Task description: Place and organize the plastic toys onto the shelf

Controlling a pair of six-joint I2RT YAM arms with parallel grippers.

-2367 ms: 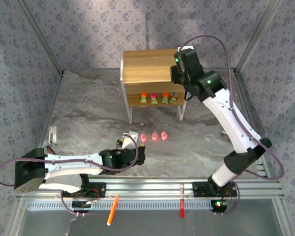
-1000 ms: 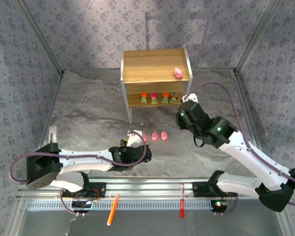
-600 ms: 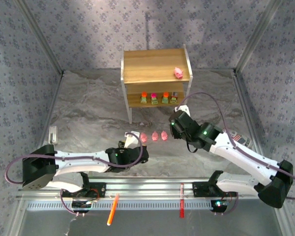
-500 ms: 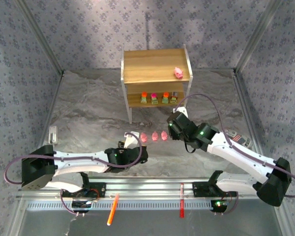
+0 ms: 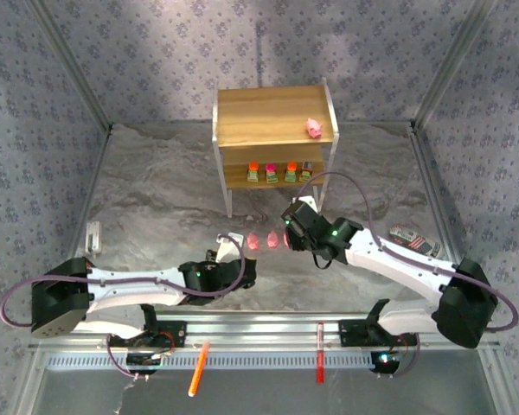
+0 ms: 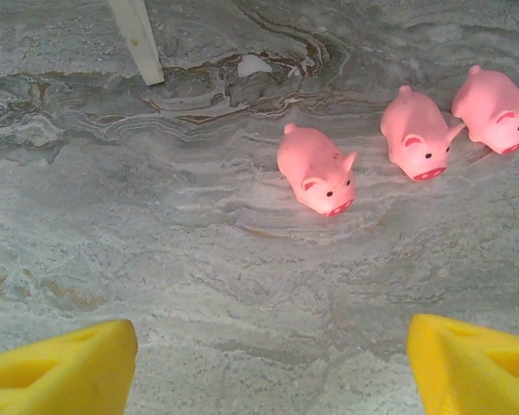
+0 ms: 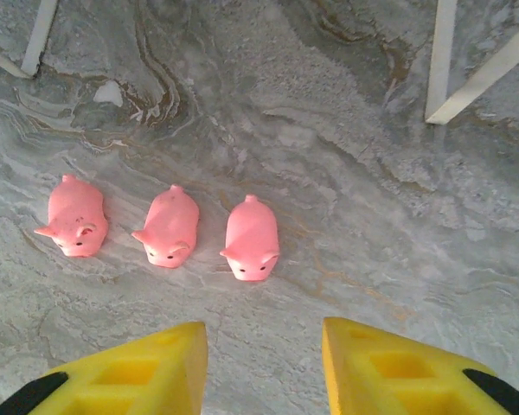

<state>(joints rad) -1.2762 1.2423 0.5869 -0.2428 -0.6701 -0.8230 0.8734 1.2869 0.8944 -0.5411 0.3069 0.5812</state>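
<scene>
table [image 5: 156, 190]: grey marbled, holds three pigs [image 6: 316, 169] | walls [image 5: 156, 52]: grey patterned

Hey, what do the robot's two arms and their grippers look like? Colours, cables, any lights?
The left arm and right arm have white links between black joint housings. A thin purple cable loops along each, and small green lights glow on the joints. The left gripper and right gripper have blocky yellow fingers with recessed pockets; the right one's show black edges.
</scene>
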